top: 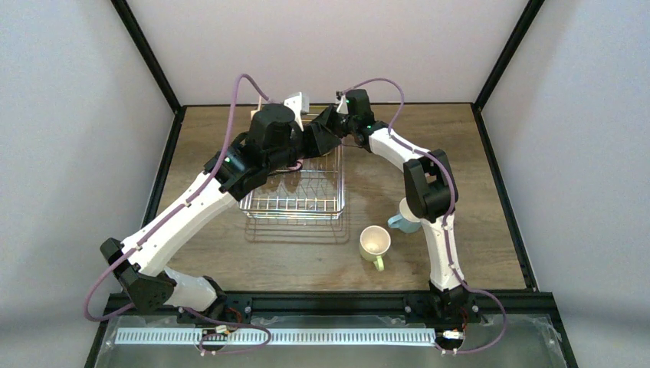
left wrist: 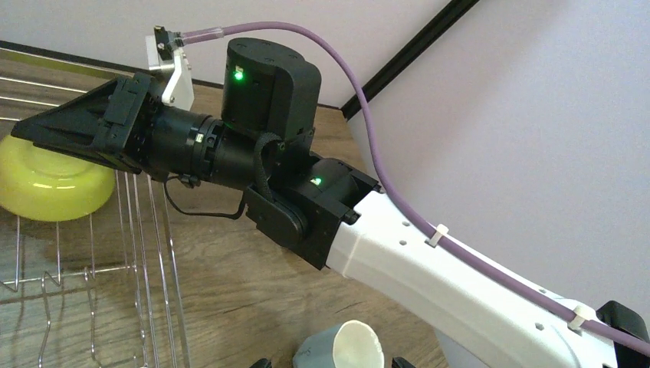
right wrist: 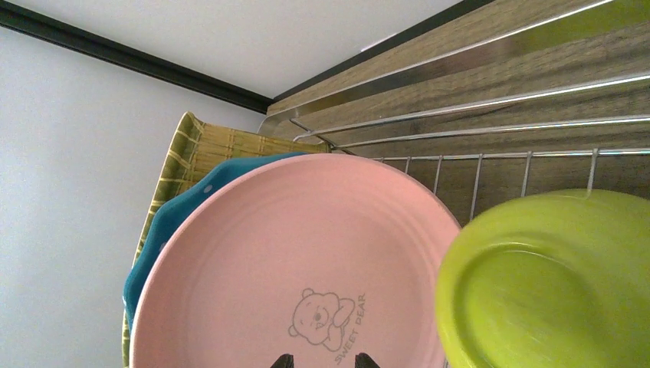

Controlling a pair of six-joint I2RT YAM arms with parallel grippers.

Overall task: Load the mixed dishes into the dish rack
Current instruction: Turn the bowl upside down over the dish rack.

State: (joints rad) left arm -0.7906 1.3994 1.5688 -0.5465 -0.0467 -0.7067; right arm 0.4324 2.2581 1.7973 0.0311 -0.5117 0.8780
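Currently: the right gripper (right wrist: 320,362) is at the far end of the dish rack (top: 295,205), its tips just over the lower face of the pink plate (right wrist: 306,253). That plate stands on edge, with the teal plate (right wrist: 165,222) and the tan plate (right wrist: 192,149) lined up behind it and the lime bowl (right wrist: 552,284) just beside it.

Likely step: seating the pink plate. Hold it upright, let its rim drop between the wires before you release, then draw back clear of the bowl.

The left gripper (left wrist: 329,363) is spread wide and holds nothing. Both mugs are on the table outside the rack: the yellow-green mug (top: 375,244) off the rack's near right corner, and the light-blue mug (top: 400,223) half behind the right arm.

Not resolved:
- Only the very tips of the right fingers show, with a small gap between them. You cannot tell whether they pinch the plate.
- From above, both arms cover the plates.
- The pink plate's lower rim is cut off.
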